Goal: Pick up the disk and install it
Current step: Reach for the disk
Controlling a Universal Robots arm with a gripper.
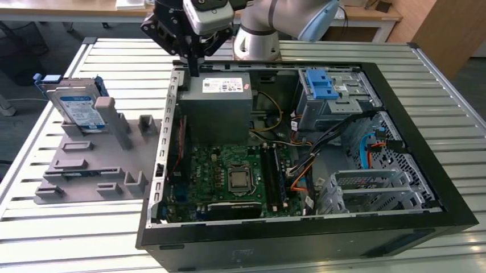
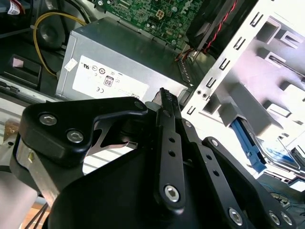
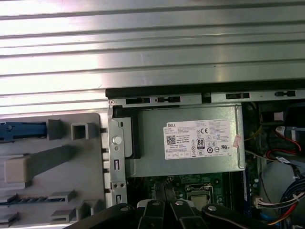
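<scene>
Hovering above the power supply (image 1: 216, 108), gripper (image 1: 193, 73) narrow, empty; case wall (image 1: 171, 131) between it and the disk (image 1: 79, 111).

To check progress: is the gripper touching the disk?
Apart. The exterior view shows the gripper by the power supply, while the disk stands in the grey holder.

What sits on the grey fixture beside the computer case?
The disk, in its blue bracket, stands upright in a slot at the grey fixture's far end in the exterior view. The fixture's posts cover the disk's lower edge.
</scene>
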